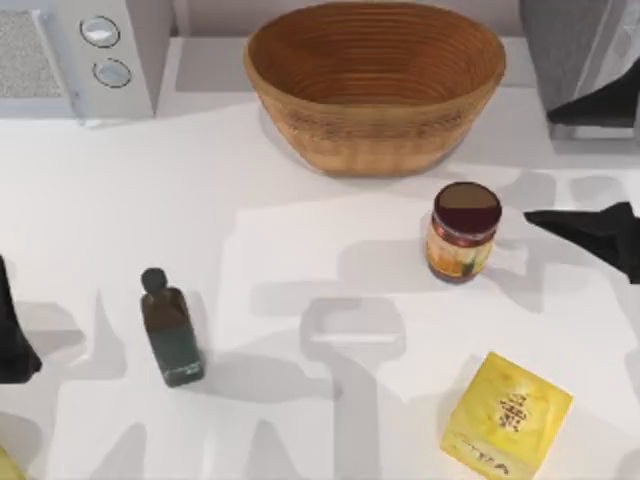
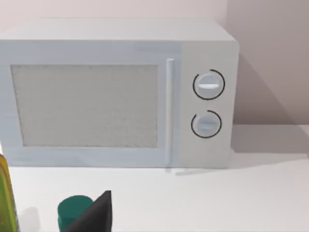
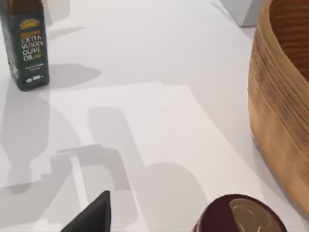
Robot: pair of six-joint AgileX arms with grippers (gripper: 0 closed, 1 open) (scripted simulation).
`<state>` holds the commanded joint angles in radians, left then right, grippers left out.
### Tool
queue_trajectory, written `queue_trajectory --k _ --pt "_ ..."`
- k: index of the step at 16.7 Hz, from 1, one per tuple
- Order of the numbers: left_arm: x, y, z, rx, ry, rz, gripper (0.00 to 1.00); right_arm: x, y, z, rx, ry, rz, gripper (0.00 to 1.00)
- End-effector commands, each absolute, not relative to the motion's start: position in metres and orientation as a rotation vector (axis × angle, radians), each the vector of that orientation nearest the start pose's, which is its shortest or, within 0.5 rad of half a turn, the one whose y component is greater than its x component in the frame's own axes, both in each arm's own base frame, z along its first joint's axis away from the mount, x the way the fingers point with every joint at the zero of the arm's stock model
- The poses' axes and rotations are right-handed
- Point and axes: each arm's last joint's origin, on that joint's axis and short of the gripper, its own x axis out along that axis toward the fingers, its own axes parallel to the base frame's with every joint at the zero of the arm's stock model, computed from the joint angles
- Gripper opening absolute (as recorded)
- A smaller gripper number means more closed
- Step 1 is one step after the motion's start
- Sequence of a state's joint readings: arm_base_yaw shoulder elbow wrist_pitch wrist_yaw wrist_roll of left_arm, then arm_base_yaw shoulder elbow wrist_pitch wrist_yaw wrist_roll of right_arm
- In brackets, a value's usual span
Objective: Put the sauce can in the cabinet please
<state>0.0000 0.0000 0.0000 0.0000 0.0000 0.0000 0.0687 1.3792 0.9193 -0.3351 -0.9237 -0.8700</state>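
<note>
The sauce can (image 1: 463, 232) stands upright on the white table, right of centre and just in front of the basket; its maroon lid (image 3: 239, 216) also fills the near edge of the right wrist view. My right gripper (image 1: 538, 166) hovers at the table's right edge beside the can, open, one dark finger (image 1: 590, 228) level with the can and the other up by the cabinet. It holds nothing. The cabinet (image 1: 562, 50) sits at the back right corner, dark grey with a pale panel. My left gripper (image 1: 16, 342) is parked at the left edge, open and holding nothing.
A big woven basket (image 1: 375, 85) stands at the back centre and a white microwave (image 1: 85, 55) at the back left. A dark green bottle (image 1: 172, 330) stands at front left, a yellow box (image 1: 505, 415) at front right. A green-capped item (image 2: 75, 210) lies near my left gripper.
</note>
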Motion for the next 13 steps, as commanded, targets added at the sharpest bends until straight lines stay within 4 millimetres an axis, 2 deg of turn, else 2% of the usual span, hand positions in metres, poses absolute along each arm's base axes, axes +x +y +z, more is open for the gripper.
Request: queue_trajectory --k 6,13 --pt "0.106 -0.001 0.16 0.0 0.0 0.0 1.0 0.324 0.048 0.203 -0.398 0.231 1.388 1.0" --pt "0.106 -0.001 0.16 0.0 0.0 0.0 1.0 0.368 0.042 0.147 -0.337 0.127 1.523 1.0"
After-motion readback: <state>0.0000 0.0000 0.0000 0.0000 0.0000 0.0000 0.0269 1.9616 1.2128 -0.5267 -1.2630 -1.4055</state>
